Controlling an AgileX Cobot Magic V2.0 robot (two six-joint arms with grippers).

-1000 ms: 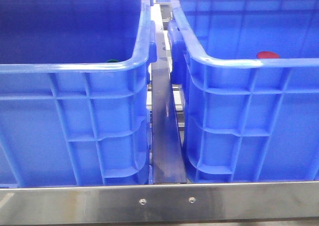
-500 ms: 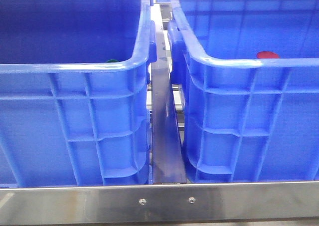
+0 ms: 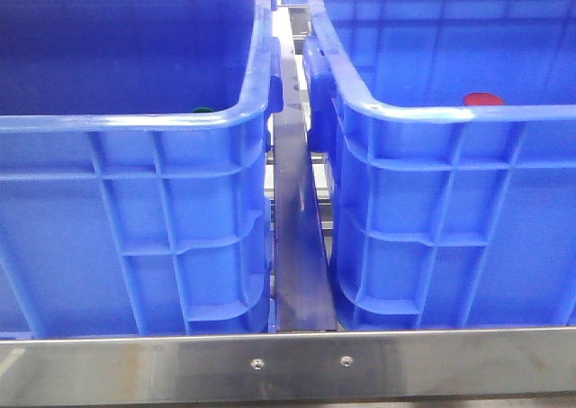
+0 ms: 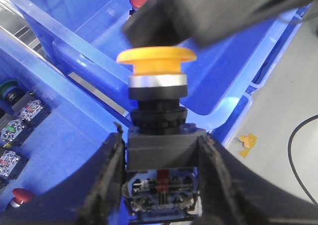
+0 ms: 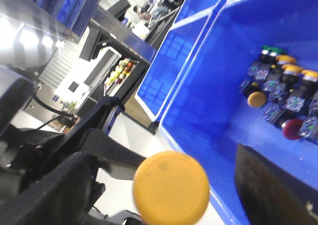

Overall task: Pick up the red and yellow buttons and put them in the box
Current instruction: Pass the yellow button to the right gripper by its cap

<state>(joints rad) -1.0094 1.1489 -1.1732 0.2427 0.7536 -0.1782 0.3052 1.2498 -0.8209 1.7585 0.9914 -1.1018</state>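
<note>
In the left wrist view my left gripper (image 4: 160, 139) is shut on the black switch body of a yellow button (image 4: 156, 61), which points away from the fingers. The button hangs over the rims between two blue boxes (image 4: 64, 51). My right gripper (image 5: 164, 160) is open, and the same yellow cap (image 5: 171, 187) sits blurred between its widely spread fingers (image 5: 59, 185), touching neither. A red button (image 3: 483, 99) lies in the right box (image 3: 450, 115). Neither gripper shows in the front view.
The left box (image 3: 135, 124) holds a green button (image 3: 202, 110). In the right wrist view a box floor carries several buttons on switch blocks, among them yellow (image 5: 257, 99), red (image 5: 293, 128) and green (image 5: 271, 50). A steel rail (image 3: 297, 228) runs between the boxes.
</note>
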